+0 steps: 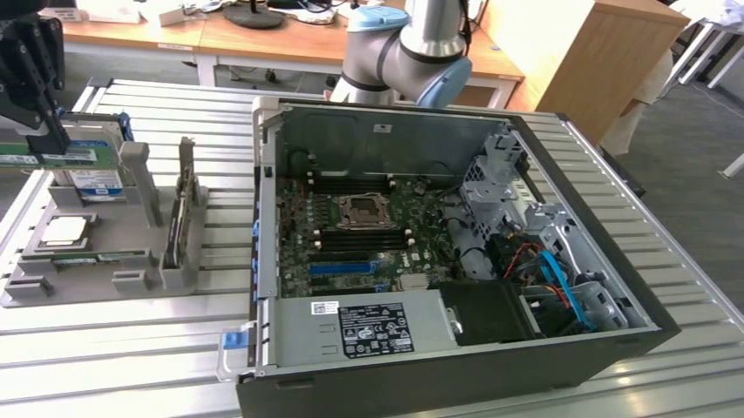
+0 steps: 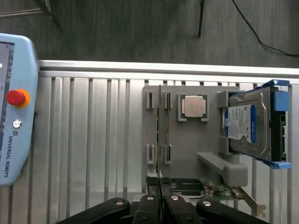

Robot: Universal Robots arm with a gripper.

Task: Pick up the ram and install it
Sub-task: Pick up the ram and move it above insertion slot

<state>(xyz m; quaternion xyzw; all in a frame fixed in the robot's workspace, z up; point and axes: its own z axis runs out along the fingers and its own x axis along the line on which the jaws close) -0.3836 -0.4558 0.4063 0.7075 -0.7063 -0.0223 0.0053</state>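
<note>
My gripper (image 1: pixel 47 138) hangs high above the grey parts tray (image 1: pixel 70 292) at the exterior view's left, shut on the ram (image 1: pixel 52 158), a thin green stick held level under the black fingers. In the wrist view the fingers (image 2: pixel 148 201) are closed together, and the ram (image 2: pixel 160 135) shows edge-on as a thin line running out from them over the tray (image 2: pixel 187 140). The open computer case (image 1: pixel 384 131) lies to the exterior view's right of the tray, its motherboard (image 1: pixel 305 228) exposed, with dark memory slots (image 1: pixel 348 185) beside the processor socket.
The tray holds a silver processor chip (image 2: pixel 193 106), a hard drive with a blue-white label (image 2: pixel 247 123) and an upright expansion card (image 1: pixel 180 218). A teach pendant (image 2: pixel 14 102) lies on the ribbed metal table (image 2: pixel 93 140). The arm's base (image 1: pixel 407 52) stands behind the case.
</note>
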